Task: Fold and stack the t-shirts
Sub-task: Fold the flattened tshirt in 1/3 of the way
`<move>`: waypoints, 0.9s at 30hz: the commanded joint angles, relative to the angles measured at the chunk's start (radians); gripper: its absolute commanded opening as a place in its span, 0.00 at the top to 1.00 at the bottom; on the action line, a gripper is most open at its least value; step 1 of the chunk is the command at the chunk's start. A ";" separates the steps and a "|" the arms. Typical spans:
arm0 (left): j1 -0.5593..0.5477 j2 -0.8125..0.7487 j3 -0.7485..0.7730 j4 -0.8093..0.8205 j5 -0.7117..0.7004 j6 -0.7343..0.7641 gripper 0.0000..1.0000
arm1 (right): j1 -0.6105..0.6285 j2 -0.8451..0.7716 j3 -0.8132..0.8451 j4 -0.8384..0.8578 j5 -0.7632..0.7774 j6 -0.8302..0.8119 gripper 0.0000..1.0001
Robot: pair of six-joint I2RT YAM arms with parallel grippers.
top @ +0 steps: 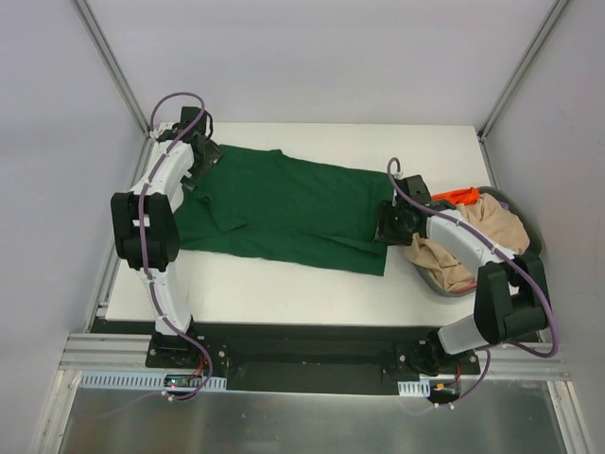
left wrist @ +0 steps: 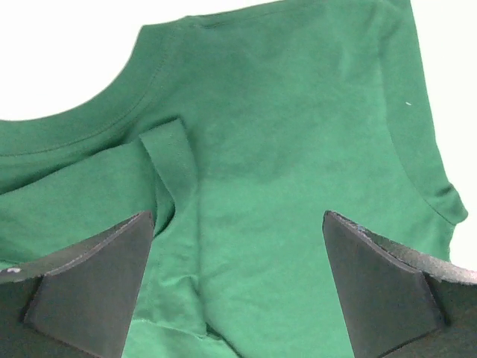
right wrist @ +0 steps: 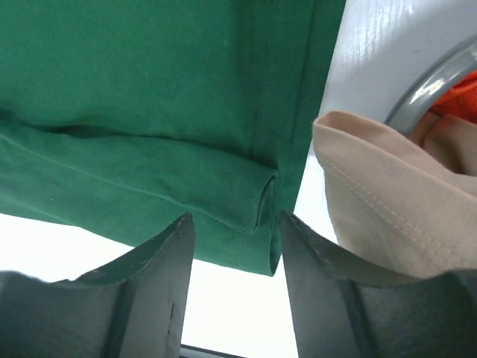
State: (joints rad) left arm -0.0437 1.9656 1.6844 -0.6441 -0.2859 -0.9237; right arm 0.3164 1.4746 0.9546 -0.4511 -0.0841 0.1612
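left gripper [left wrist: 237,224] held wide over collar end of green t-shirt [top: 284,203], laid flat beside basket [right wrist: 426,95]; right gripper [right wrist: 236,220] part-open at hem corner nearest basket. beige t-shirt [right wrist: 387,201] could be snagged if hem is missed.

White table [top: 284,293] — green t-shirt [top: 284,203], basket [right wrist: 436,82]

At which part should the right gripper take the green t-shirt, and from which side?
The green t-shirt's hem corner beside the basket, from the basket side. The hem there lies flat and thin below the right gripper's open fingers.
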 commanded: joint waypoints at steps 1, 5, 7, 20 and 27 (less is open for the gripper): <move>0.008 -0.097 0.022 -0.006 0.028 0.146 0.01 | 0.012 -0.074 0.007 0.028 0.000 -0.040 0.42; 0.008 -0.216 -0.118 -0.005 0.037 0.140 0.01 | 0.084 -0.120 -0.001 0.015 -0.005 -0.121 0.32; 0.008 -0.287 -0.219 0.006 0.053 0.134 0.01 | 0.134 -0.120 0.003 0.014 -0.009 -0.143 0.30; 0.031 -0.263 -0.494 0.127 0.258 0.151 0.01 | 0.259 0.150 0.104 0.065 -0.010 -0.088 0.29; 0.062 -0.206 -0.499 0.135 0.257 0.138 0.01 | 0.168 0.226 0.162 0.141 0.133 -0.043 0.28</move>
State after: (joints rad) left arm 0.0017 1.7634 1.1862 -0.5205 -0.0341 -0.7952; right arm 0.5251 1.6840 1.0481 -0.3832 -0.0631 0.0883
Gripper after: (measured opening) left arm 0.990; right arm 0.715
